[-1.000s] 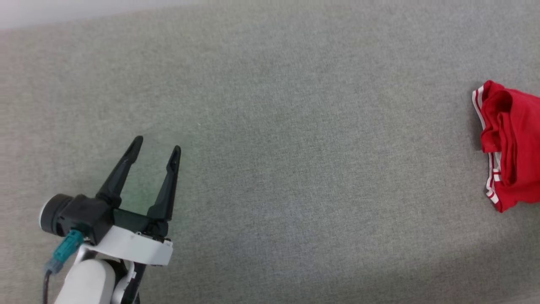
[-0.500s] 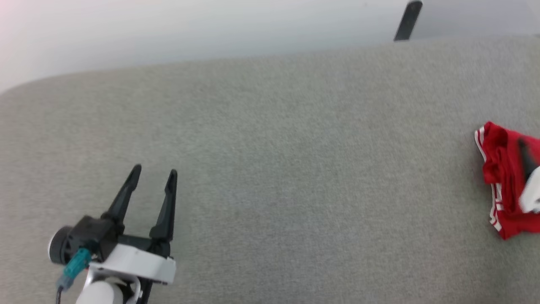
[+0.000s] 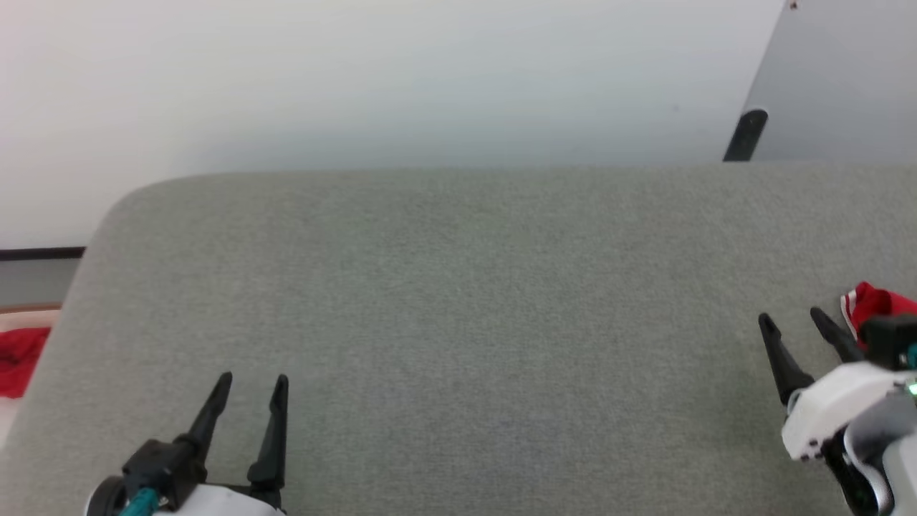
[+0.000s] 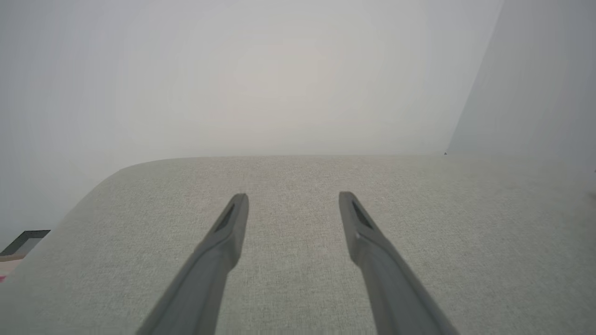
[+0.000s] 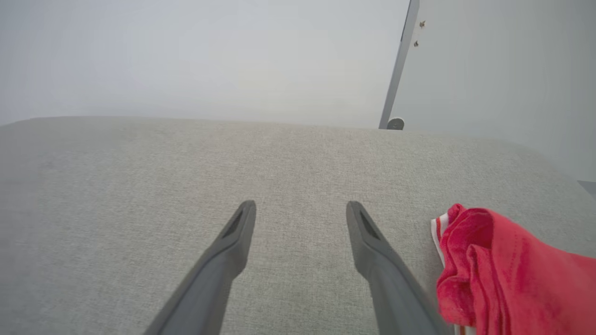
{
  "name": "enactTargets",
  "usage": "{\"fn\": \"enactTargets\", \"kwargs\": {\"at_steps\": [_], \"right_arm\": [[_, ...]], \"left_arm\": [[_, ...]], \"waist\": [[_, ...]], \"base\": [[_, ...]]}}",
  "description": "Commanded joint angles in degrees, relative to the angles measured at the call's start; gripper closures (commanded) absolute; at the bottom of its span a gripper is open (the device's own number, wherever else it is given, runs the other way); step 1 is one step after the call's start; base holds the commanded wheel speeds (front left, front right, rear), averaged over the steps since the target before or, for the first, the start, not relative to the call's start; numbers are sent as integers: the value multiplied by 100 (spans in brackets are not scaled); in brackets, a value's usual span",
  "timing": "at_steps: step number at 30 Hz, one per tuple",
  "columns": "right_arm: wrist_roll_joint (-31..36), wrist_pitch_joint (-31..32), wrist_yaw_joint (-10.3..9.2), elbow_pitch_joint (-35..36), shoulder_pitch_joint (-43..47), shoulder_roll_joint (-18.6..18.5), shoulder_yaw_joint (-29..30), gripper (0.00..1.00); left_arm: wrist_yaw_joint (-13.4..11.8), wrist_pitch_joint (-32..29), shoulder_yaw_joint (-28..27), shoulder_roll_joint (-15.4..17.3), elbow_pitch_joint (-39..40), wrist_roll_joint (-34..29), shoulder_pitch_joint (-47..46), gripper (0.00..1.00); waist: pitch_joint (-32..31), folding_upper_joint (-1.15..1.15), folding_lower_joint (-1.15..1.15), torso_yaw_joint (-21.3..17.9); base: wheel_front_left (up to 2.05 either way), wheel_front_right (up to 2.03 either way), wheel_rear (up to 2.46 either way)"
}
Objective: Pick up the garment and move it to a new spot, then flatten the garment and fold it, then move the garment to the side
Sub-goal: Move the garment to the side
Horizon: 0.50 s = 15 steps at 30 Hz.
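The garment (image 3: 877, 303), red with a white-striped edge, lies bunched at the far right of the grey surface (image 3: 466, 287). The right wrist view has the garment (image 5: 507, 274) at its lower right, just right of my right fingers. My right gripper (image 3: 791, 320) stands open immediately left of the garment, nothing between its fingers. At the lower left, my left gripper (image 3: 252, 380) is open and empty over bare grey fabric. Both wrist views show spread fingers: left gripper (image 4: 291, 199), right gripper (image 5: 300, 207).
A plain red cloth scrap (image 3: 18, 358) lies off the surface's left edge, in a pale basket. A pale wall rises behind the surface, with a dark post (image 3: 745, 135) at the back right. The surface's rounded back-left corner (image 3: 125, 201) is near.
The head camera has tilted up, so the wall and far edge now show. My right gripper has come into view beside the garment. The left gripper stays open.
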<state>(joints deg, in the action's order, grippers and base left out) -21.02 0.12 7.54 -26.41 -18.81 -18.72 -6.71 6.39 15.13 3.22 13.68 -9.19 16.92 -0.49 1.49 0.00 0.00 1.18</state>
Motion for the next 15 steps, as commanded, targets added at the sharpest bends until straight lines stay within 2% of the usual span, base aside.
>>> {"fn": "enactTargets", "kwargs": {"at_steps": [1,8,15], "right_arm": [[94,-209,-12,160,278,41,128,0],[462,-668,-12,773,1029,399,662,0],[807,-632,-12,1559,1673,793,1026,0]], "left_arm": [[18,-4,11,-23,-34,27,93,0],[23,-4,-29,-22,-56,46,177,0],[-14,-4,-158,-21,71,68,368,0]], "waist": [[-208,0,0,209],[-320,0,0,306],[-379,0,0,254]], "base": [[0,0,0],[0,0,0],[0,0,0]]}}
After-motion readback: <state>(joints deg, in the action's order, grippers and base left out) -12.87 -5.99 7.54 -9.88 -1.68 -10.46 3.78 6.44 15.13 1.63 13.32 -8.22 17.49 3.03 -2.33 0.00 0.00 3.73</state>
